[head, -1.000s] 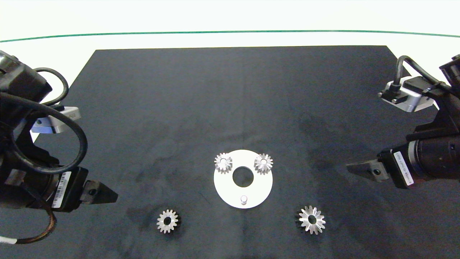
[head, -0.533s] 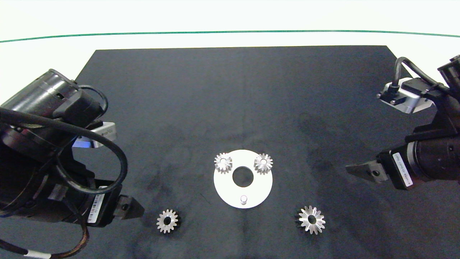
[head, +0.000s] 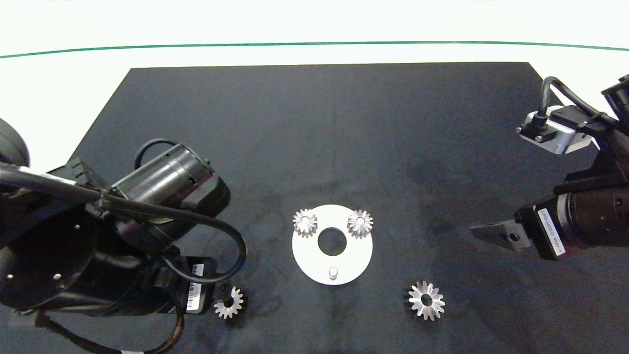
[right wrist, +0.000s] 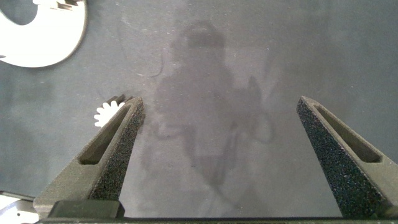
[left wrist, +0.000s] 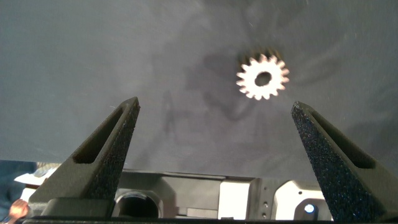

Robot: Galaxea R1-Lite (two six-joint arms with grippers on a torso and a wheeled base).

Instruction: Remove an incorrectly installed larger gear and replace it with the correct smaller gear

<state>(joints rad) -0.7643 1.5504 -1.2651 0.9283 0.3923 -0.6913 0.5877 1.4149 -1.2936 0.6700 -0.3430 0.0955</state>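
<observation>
The left hand [left wrist: 214,134] hangs over the smaller gear [head: 229,302], its two fingers spread wide and gripping nothing. In the left wrist view the gear lies flat on the dark mat [head: 314,147] between the fingers, nearer one of them (not yet centred, as I judge it). From above, the left arm's bulk covers part of the gear's rim, so only its teeth on the side toward the disc show clearly.

Further out, the white disc [head: 307,258] sits near the middle of the mat with a round hole in its centre. Two short-toothed gears [head: 305,222] stand on its far pegs, one on each side of the hole. The near peg [head: 333,272] is bare, with no gear on it.

The larger gear [head: 426,300], star-like with pointed teeth, lies flat on the mat, off the disc and well apart from it, on the right arm's side. The right hand [right wrist: 217,155] hovers above bare mat out to the right, fingers also spread and empty, apparently idle.

So the removal half looks done: the wrong gear is already off. What is left is to close on the smaller gear, carry it across and seat it on the bare peg.
</observation>
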